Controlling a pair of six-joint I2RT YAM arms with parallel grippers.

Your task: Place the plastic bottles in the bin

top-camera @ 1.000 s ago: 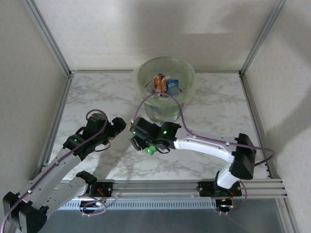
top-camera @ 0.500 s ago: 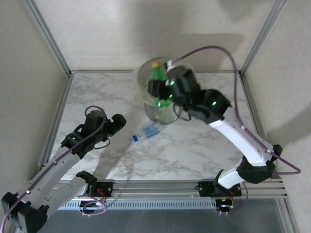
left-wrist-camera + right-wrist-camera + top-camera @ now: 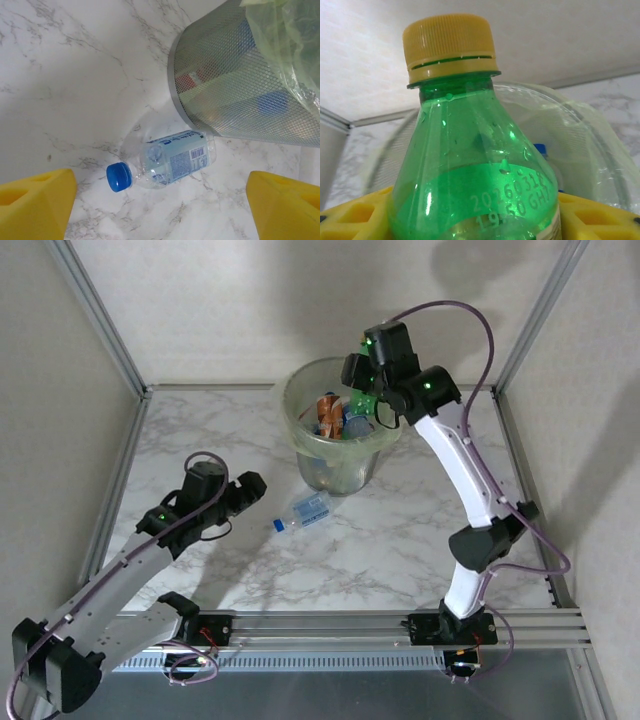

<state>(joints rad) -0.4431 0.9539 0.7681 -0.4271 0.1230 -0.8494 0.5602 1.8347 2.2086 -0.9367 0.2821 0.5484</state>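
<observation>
Currently: right gripper point(image 3: 479, 215) pinching green bottle point(image 3: 465, 150) over bin point(image 3: 335, 472) | left gripper point(image 3: 160, 205) spread above clear bottle point(image 3: 172, 161) | judged light, crushable; grasp mid-body.

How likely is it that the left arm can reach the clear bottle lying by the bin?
Probably yes: the open left gripper faces the bottle, which lies framed between its fingers with nothing in between. The bin close to the bottle's base might crowd one finger.
</observation>
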